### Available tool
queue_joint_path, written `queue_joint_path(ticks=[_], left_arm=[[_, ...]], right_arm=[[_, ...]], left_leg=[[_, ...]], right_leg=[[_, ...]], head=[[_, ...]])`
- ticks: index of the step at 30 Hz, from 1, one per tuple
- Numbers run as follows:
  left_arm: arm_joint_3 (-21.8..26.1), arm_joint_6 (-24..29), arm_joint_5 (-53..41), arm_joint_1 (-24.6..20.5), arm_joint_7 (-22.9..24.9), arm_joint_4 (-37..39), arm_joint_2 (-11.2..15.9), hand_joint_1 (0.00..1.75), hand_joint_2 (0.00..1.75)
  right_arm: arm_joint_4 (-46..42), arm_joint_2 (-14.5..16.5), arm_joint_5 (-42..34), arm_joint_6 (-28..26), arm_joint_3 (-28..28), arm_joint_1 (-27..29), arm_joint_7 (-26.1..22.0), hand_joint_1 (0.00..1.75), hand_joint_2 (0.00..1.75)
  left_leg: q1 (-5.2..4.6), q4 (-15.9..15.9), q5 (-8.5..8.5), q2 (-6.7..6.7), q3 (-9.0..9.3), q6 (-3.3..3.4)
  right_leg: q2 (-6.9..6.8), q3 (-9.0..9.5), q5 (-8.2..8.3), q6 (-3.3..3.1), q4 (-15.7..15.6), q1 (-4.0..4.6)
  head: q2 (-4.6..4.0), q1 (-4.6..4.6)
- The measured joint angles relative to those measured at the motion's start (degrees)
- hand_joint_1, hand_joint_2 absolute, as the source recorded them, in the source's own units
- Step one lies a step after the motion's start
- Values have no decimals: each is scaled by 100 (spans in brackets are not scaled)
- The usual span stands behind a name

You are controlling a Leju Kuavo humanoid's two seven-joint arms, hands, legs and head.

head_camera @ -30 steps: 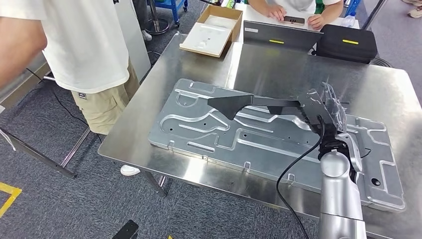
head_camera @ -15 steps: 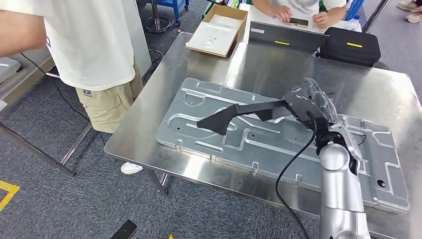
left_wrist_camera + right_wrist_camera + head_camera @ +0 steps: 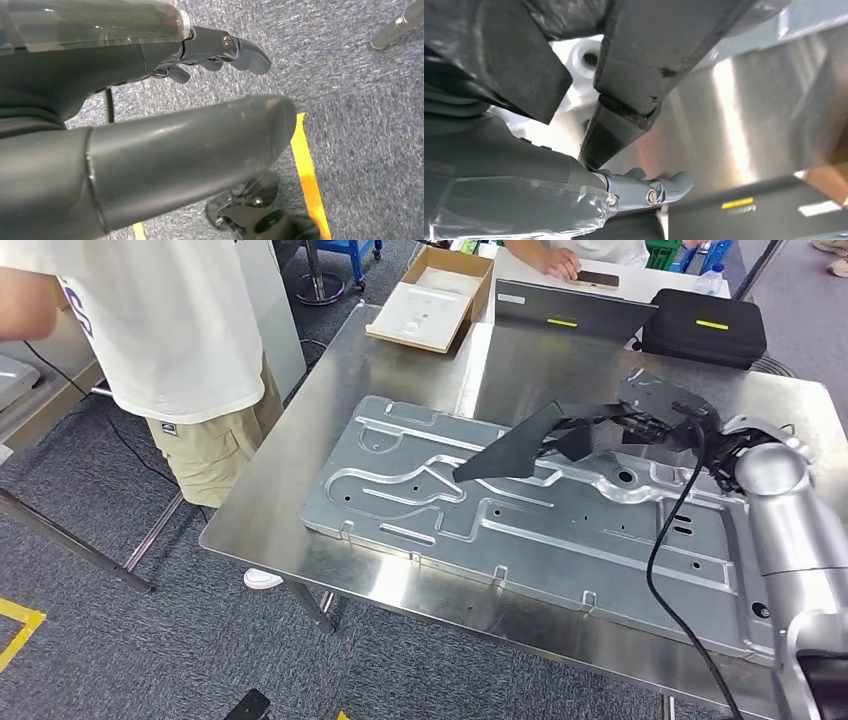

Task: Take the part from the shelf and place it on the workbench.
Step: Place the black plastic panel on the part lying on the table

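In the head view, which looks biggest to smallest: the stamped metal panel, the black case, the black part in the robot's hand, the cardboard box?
1. Stamped metal panel, by far.
2. Black part, held by the right hand.
3. Cardboard box and black case: look alike; both lie farther off, so unranked.

Black, angled flat part (image 3: 540,440), long and bent, held tilted above stamped metal panel (image 3: 560,515) on steel table (image 3: 400,370).

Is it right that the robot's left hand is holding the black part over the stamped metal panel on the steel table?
Not quite: the right hand holds the black part, as the head view shows. It does hang over the stamped metal panel on the steel table.
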Motion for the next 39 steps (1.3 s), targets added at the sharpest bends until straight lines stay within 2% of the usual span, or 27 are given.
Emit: queue_joint_path(ticks=[1,2,5,7,8,10,11,12,13,15,16,17,18,19,21,23,25,26,27,28,29,31,32,33,36,38,39], left_arm=[[0,3,2,-1,-2,0,7,0,0],[1,8,5,1,-4,0,11,0,0],[2,20,12,16,-8,1,14,0,0],[2,27,26,12,-11,2,12,0,0],[3,33,34,9,-13,2,11,0,0],[4,45,46,14,-9,2,6,0,0],[4,48,45,21,-8,2,1,0,0],[4,50,42,27,-7,2,-8,0,0],[4,50,39,32,-7,2,-18,0,0],[5,51,31,38,-7,2,-40,0,0],[6,51,27,40,-7,2,-46,0,0],[7,51,23,43,-7,2,-50,0,0],[8,51,18,48,-7,2,-51,0,0],[8,51,14,52,-8,2,-51,0,0],[10,50,8,52,-8,2,-51,0,0],[11,49,4,52,-11,2,-57,0,0],[11,47,3,67,-13,2,-61,0,0],[12,47,3,75,-12,2,-61,0,0],[13,46,3,80,-10,2,-60,0,0],[13,46,3,81,-9,2,-60,0,0],[13,46,3,81,-9,2,-60,0,0],[14,46,3,78,-9,2,-56,0,0],[16,46,3,74,-8,2,-54,0,0],[18,46,3,72,-8,2,-51,0,0],[20,46,3,64,-10,2,-54,0,0],[19,46,3,55,-13,2,-57,0,0],[19,46,3,54,-14,2,-58,0,0]], right_arm=[[27,-133,-47,-27,111,-69,13,0,0],[47,-248,-70,-90,201,-113,36,0,0],[70,-474,-81,-409,341,-132,133,0,0],[58,-561,2,-686,372,-102,191,0,0],[29,-579,115,-874,365,-60,224,0,0],[-89,-541,404,-1237,275,111,286,0,0],[-169,-499,528,-1341,197,235,308,0,0],[-247,-453,612,-1383,112,355,316,0,0],[-319,-417,663,-1394,34,452,316,0,0],[-442,-381,708,-1393,-97,560,308,0,0],[-489,-370,709,-1384,-154,585,299,0,0],[-528,-358,711,-1361,-203,606,291,0,0],[-559,-346,721,-1326,-247,625,279,0,0],[-584,-334,732,-1276,-278,639,267,0,0],[-615,-328,749,-1152,-344,641,257,0,0],[-628,-338,743,-1048,-427,627,263,0,0],[-629,-345,723,-1008,-489,626,262,0,0],[-629,-344,709,-1002,-503,631,258,0,0],[-629,-341,693,-997,-514,641,256,0,0],[-629,-339,681,-992,-523,653,255,0,0],[-629,-338,677,-989,-527,661,255,0,0],[-631,-337,675,-991,-538,664,256,0,0],[-631,-336,674,-991,-544,664,256,0,0],[-631,-336,674,-991,-548,666,256,0,0],[-633,-346,673,-990,-567,682,255,0,0],[-636,-356,669,-988,-603,674,254,0,0],[-634,-357,660,-966,-619,671,252,0,0]], left_leg=[[-6,-338,119,-5,156,24],[-13,-535,164,-10,246,45],[-26,-659,179,-15,291,119],[-12,-718,218,-10,314,192],[-3,-740,231,-7,324,220],[-5,-744,232,-6,326,247],[-6,-743,229,-8,326,250],[-6,-741,227,-10,327,250],[-5,-736,222,-14,329,247],[-7,-718,202,-28,334,225],[-17,-701,190,-37,330,204],[-26,-694,183,-43,324,178],[-34,-692,180,-46,319,149],[-41,-696,183,-47,318,122],[-40,-670,141,-41,309,61],[-32,-318,-93,-28,164,12],[-20,437,-457,-20,-175,-10],[-18,774,-567,-20,-340,-14],[-17,950,-575,-20,-435,-12],[-18,895,-465,-20,-421,0],[-20,613,-264,-21,-301,22],[-35,-201,114,-29,72,89],[-45,-489,200,-29,209,114],[-55,-645,217,-30,283,131],[-59,-745,228,-19,331,180],[-36,-828,274,-9,369,240],[-29,-849,286,-6,379,258]], right_leg=[[2,-3,-10,22,14,9],[4,-9,-12,48,20,19],[7,-25,-1,140,7,12],[17,-94,-128,195,170,-11],[26,-205,-277,219,418,-22],[41,-548,-605,263,1134,-33],[43,-695,-688,281,1423,-42],[43,-757,-664,291,1525,-52],[42,-714,-539,295,1413,-63],[36,-373,-164,280,699,-76],[37,-205,-39,261,348,-64],[40,-95,20,237,114,-49],[45,-56,15,211,19,-31],[53,-56,12,184,6,-14],[50,-39,19,121,-13,-38],[20,-5,23,46,-44,-56],[-4,7,11,-2,-46,-30],[-6,12,5,-13,-45,-18],[-3,21,-2,-21,-44,-7],[4,35,-10,-28,-43,2],[14,52,-21,-30,-42,9],[39,80,-47,-17,-34,28],[52,81,-53,2,-29,37],[61,76,-55,26,-27,43],[73,73,-57,122,-32,25],[72,-27,-238,174,214,8],[70,-160,-410,194,512,-4]], head=[[0,1],[0,1],[1,0],[0,1],[0,2],[0,2],[0,2],[0,3],[0,2],[0,2],[0,2],[0,1],[0,1],[0,1],[1,-1],[1,-1],[1,-1],[0,-1],[1,-1],[0,-1],[0,-1],[0,-1],[0,-1],[0,-1],[0,0],[0,1],[0,3]])
